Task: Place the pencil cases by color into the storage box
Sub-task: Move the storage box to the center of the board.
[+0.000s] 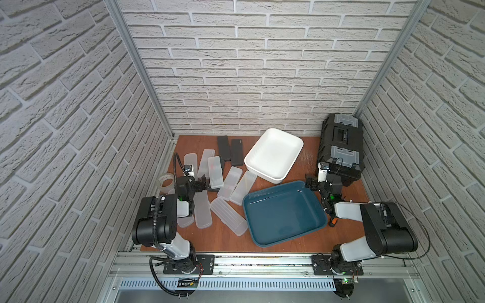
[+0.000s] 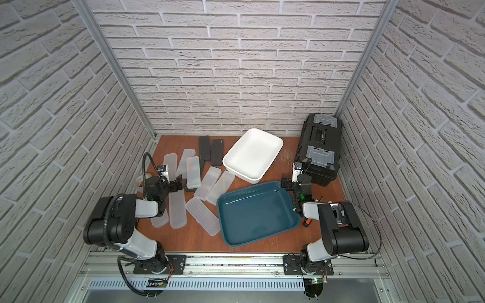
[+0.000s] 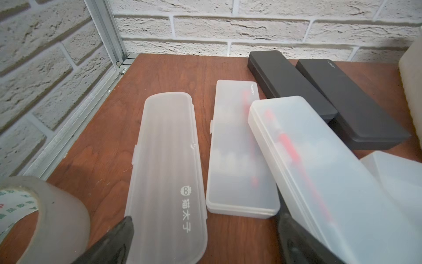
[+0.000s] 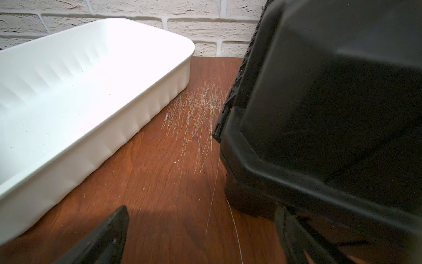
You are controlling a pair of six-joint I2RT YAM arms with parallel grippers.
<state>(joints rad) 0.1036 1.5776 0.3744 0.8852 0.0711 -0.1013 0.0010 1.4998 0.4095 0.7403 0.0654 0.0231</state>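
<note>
Several frosted white pencil cases lie scattered over the left half of the table. Two black pencil cases lie side by side at the back. The white storage box and the teal storage box both stand empty. My left gripper hovers open among the frosted cases. In the left wrist view the left gripper has a logo-printed case between its fingers, untouched. My right gripper is open over bare wood by the teal box's far corner, and the right gripper is empty.
A black toolbox stands at the back right, close beside my right gripper. A clear tape roll sits at the table's left edge beside my left arm. Brick-patterned walls close in three sides.
</note>
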